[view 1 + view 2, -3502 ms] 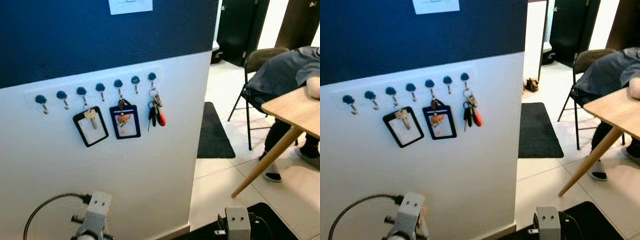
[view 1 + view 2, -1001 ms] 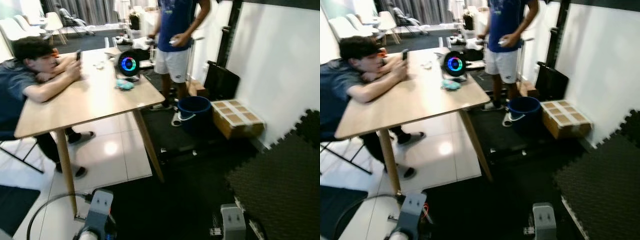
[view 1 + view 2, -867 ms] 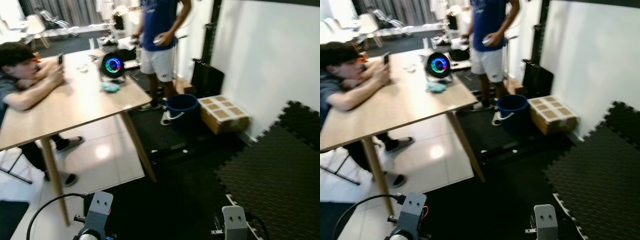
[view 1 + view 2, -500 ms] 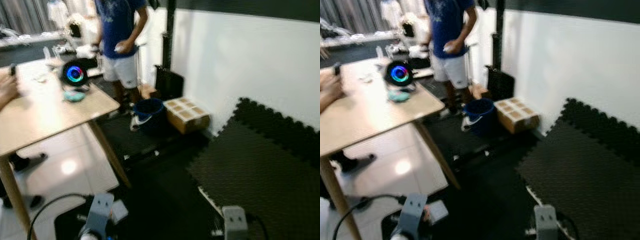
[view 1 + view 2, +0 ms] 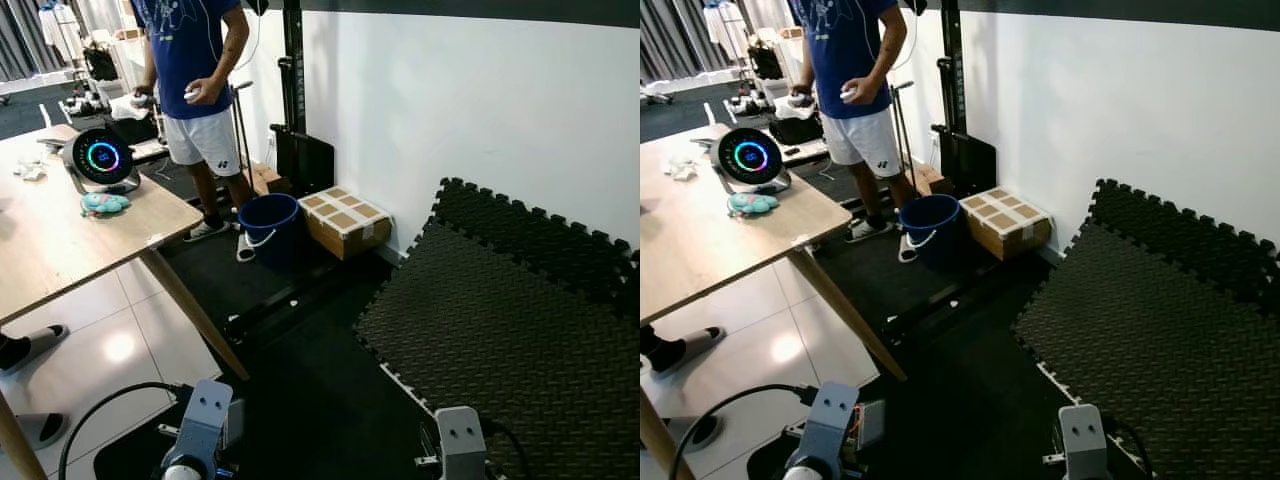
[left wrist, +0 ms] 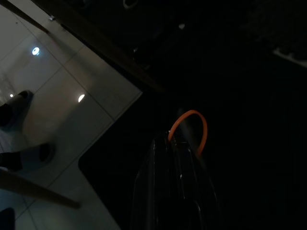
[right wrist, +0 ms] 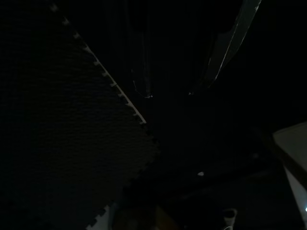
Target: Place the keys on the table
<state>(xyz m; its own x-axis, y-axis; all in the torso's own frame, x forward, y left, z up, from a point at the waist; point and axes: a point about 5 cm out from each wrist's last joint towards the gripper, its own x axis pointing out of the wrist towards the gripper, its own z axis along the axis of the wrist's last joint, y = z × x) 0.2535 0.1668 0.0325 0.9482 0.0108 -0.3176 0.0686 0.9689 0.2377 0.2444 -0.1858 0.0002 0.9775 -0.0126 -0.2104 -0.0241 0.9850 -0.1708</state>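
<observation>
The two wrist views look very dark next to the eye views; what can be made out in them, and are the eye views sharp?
Left wrist view: mostly black, but pale floor tiles with light spots and an orange loop show. Right wrist view: nearly all black, with a foam mat's toothed edge, the gripper's fingers and a pale patch faintly visible. Eye views: bright and sharp, with the wooden table and blue bucket crisp.

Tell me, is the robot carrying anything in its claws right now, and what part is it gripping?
Yes, the left gripper holds something, with an orange loop at its fingers, but what the item is and which part is gripped cannot be told. Both arms are held up, and the right gripper looks empty.

Both arms are held up, left arm [image 5: 200, 435] and right arm [image 5: 460, 445].
</observation>
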